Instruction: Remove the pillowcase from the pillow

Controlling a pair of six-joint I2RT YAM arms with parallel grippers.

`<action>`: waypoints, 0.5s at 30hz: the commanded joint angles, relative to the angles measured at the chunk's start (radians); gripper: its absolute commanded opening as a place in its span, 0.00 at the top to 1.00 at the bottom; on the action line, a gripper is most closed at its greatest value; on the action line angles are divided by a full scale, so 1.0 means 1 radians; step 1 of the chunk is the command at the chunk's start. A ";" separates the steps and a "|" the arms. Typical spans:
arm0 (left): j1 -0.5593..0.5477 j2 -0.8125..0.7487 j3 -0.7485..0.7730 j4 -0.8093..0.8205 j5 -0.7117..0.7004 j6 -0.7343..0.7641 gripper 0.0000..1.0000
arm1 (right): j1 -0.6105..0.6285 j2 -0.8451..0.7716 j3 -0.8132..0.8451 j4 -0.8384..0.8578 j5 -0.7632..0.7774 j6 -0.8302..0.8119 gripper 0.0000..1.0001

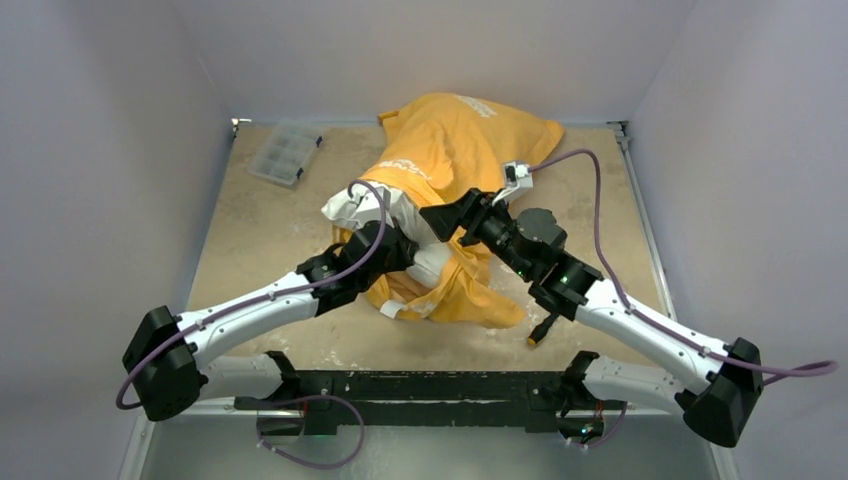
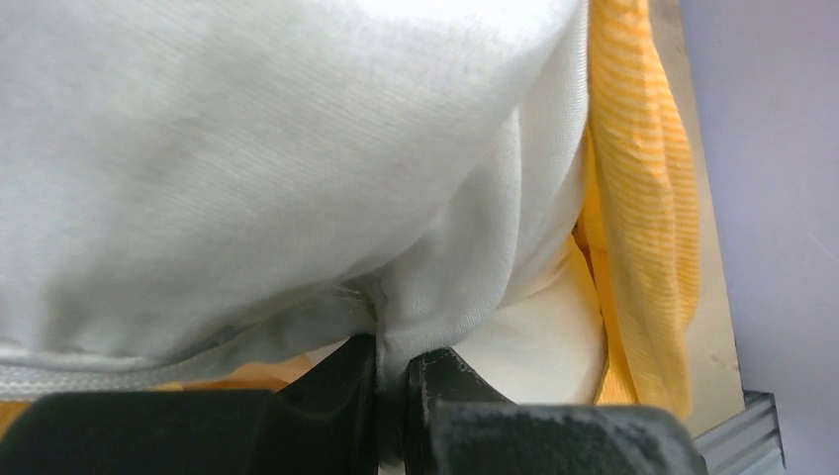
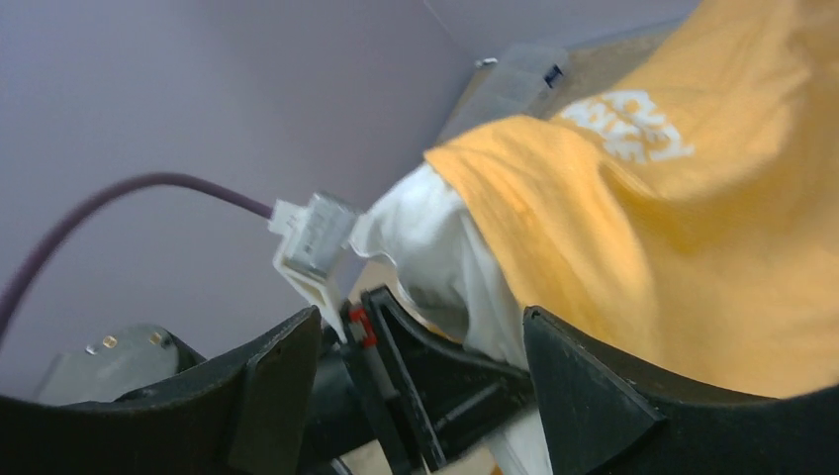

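Beige table (image 1: 260, 240), mid-frame: pillowcase (image 1: 470, 140) only partly off, pillow (image 1: 350, 205) corner out. Left gripper (image 2: 394, 371) pinching pillow fabric; right gripper (image 3: 416, 336) spread wide, empty. Most stripping left, imo.

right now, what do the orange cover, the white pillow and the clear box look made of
Orange cover: soft matte knit cloth, probably cotton jersey; fine ribs show. White pillow: matte woven or knit fabric shell, fine weave visible; filling unseen. Clear box: likely hard see-through plastic, with compartments showing.
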 commanded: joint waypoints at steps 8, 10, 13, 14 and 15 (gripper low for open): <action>0.150 0.100 0.187 0.021 0.051 0.086 1.00 | -0.003 -0.067 -0.130 -0.281 0.149 0.136 0.22; 0.183 0.112 0.224 0.005 0.062 0.095 1.00 | -0.003 -0.080 -0.156 -0.270 0.143 0.150 0.22; 0.239 0.130 0.271 -0.018 0.094 0.107 1.00 | -0.003 -0.094 -0.193 -0.267 0.147 0.192 0.26; 0.256 0.134 0.282 -0.022 0.112 0.108 1.00 | -0.003 -0.092 -0.206 -0.265 0.144 0.206 0.28; 0.272 0.136 0.293 -0.024 0.129 0.109 1.00 | -0.003 -0.087 -0.219 -0.261 0.132 0.212 0.31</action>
